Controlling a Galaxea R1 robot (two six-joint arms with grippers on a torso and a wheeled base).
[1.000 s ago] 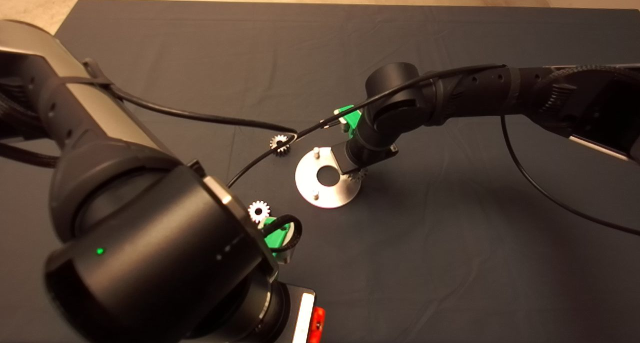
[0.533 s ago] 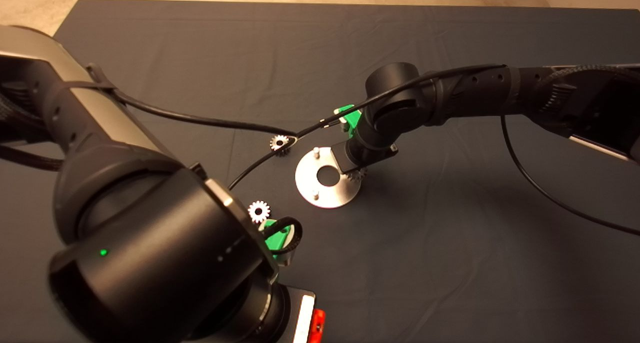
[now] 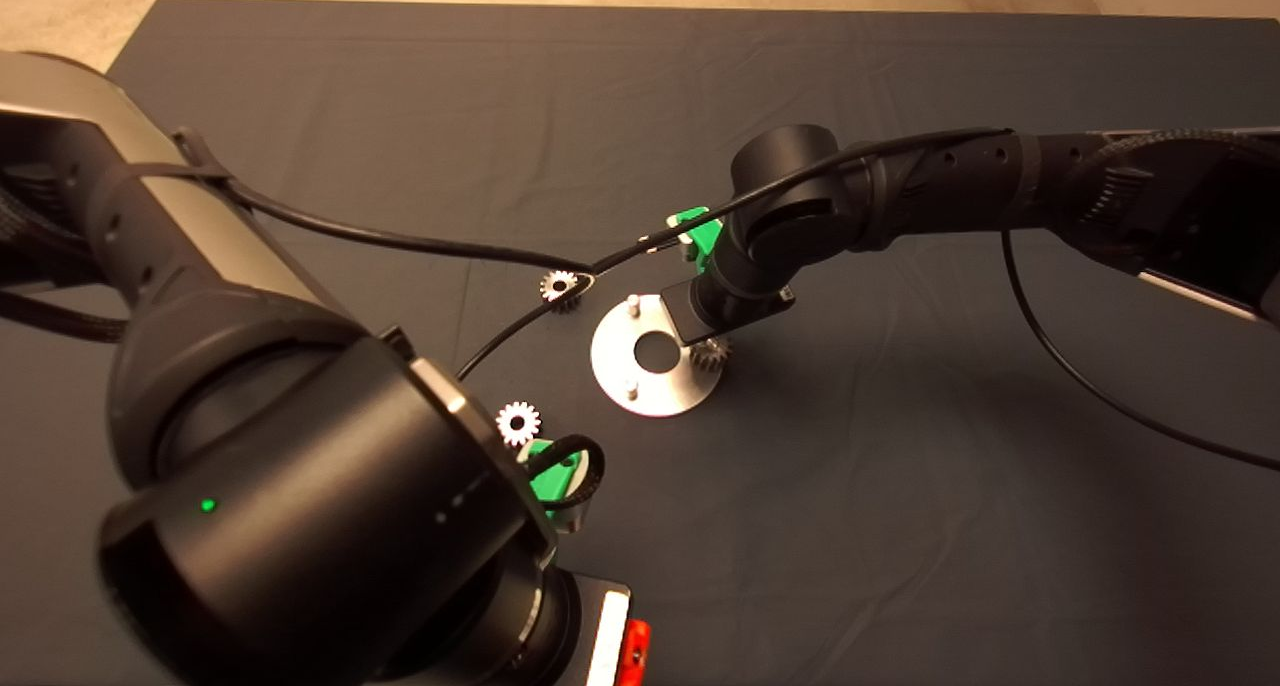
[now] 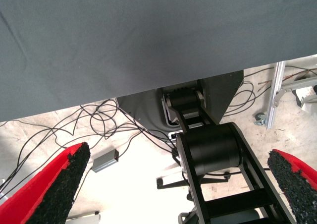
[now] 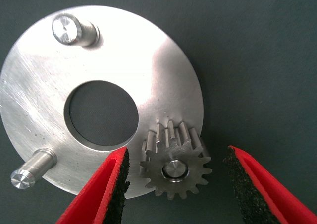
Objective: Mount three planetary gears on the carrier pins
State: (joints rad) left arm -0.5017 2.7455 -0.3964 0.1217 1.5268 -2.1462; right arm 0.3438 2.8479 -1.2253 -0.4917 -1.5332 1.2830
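Observation:
The shiny carrier disc (image 3: 640,351) lies mid-mat, with two bare pins (image 3: 633,304) on it. One planetary gear (image 3: 708,354) sits on the third pin at the disc's right rim. In the right wrist view this gear (image 5: 174,169) shows the pin end in its centre, and the disc (image 5: 124,50) lies beside it. My right gripper (image 5: 178,189) is open and hovers over the gear, with fingers (image 5: 106,194) apart on either side and not touching it. A second gear (image 3: 560,288) lies left of the disc under a cable. A third gear (image 3: 517,423) lies lower left, next to my left gripper (image 3: 553,476).
The left arm's big black housing (image 3: 300,506) fills the lower left of the head view. Black cables (image 3: 420,238) run across the mat above the second gear. The left wrist view looks past the mat's edge (image 4: 148,85) at cables and a robot base on the floor.
My right gripper has opened wider, and the gear on the pin now shows more fully. The left arm shifted a little.

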